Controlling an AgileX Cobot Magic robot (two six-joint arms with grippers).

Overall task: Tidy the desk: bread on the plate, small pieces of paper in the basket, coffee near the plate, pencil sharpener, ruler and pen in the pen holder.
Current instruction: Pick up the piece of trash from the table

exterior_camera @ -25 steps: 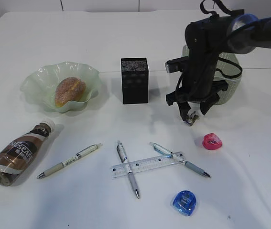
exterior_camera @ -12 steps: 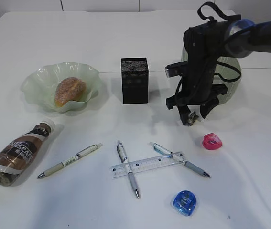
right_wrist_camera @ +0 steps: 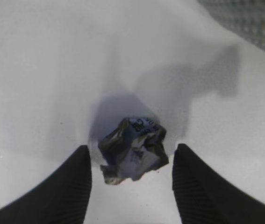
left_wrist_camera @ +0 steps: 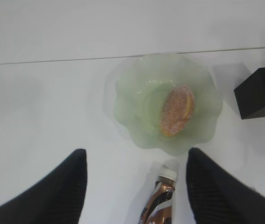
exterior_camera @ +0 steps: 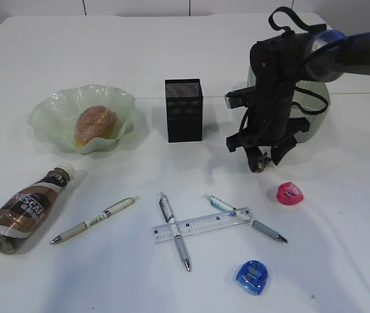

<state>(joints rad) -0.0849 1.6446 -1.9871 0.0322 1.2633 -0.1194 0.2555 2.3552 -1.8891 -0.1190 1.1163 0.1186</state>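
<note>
Exterior view: you see the white desk point(exterior_camera: 139, 52) from a slant. The right gripper point(exterior_camera: 262, 162) hangs low, pointing down over a crumpled paper wad point(exterior_camera: 262, 165) in front of the green basket point(exterior_camera: 318, 98), which the arm partly hides.
Exterior view, other things: the bread point(exterior_camera: 95, 124) already sits in the ruffled plate point(exterior_camera: 47, 107). The coffee bottle point(exterior_camera: 25, 210) lies on its side near the plate. Three pens, among them the left pen point(exterior_camera: 94, 220), the ruler point(exterior_camera: 201, 225), a pink sharpener point(exterior_camera: 290, 193) and a blue sharpener point(exterior_camera: 252, 276) lie on the desk, all outside the black pen holder point(exterior_camera: 184, 110).
Left wrist view: the left gripper point(left_wrist_camera: 134, 186) hovers above the plate and the bottle cap — jaws parted, nothing between them.
Right wrist view: the wad sits on the desk between the two fingers point(right_wrist_camera: 69, 186). The jaws are parted, a gap showing on each side, so it is not gripped yet.
Step in hand: likely picking up the paper for the basket.
Next move: you would probably close on the wad squarely, lift it, then carry it back over the basket rim — the wad is light and may slip from a loose pinch.
</note>
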